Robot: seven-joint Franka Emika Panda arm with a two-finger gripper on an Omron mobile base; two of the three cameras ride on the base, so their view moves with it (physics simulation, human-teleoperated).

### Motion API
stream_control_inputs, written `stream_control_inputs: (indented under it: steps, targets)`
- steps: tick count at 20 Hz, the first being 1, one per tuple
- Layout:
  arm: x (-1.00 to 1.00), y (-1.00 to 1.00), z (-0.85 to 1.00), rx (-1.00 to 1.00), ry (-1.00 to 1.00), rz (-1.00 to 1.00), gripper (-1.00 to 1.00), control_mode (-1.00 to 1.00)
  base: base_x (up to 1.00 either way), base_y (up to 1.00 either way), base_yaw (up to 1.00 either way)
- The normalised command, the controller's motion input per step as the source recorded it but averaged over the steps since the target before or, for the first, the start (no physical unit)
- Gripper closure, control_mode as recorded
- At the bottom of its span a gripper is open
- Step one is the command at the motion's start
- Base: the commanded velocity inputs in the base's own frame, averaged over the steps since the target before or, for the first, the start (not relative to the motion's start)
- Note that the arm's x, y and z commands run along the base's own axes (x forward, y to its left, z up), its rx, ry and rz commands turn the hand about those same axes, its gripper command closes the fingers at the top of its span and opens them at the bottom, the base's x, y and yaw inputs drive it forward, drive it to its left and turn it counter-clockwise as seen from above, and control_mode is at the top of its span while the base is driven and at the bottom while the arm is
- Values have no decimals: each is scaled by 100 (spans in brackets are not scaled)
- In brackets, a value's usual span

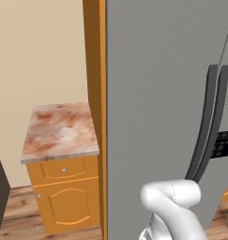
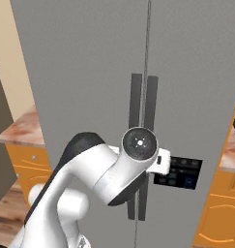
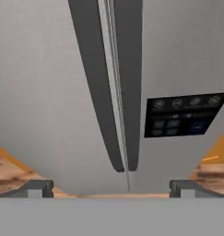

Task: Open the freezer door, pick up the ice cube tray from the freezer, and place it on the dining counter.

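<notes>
Wide open and holding nothing, the gripper [image 3: 111,186] shows its tips low in the hand view, the freezer door [image 3: 187,60] at right with its handle [image 3: 129,83] above centre; in the right base view that stiff, probably heavy door [image 2: 196,72] fills the right, best gripped mid-handle.

Wood floor [image 1: 21,206] carries fridge [image 1: 153,117] & orange cabinet [image 1: 68,197].
</notes>
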Motion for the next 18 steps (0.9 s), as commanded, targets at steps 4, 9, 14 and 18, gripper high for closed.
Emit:
stream_control_inputs:
  steps: [4,9,14,18]
  targets:
    - [0,-39,-17,0,-30,11,-100,-100,0,0,0]
    - [0,-28,-13,0,-32,13,-100,-100,0,0,0]
    - [5,-2,-5,0,-27,14,-100,-100,0,0,0]
    - [13,0,0,0,-20,8,-100,-100,0,0,0]
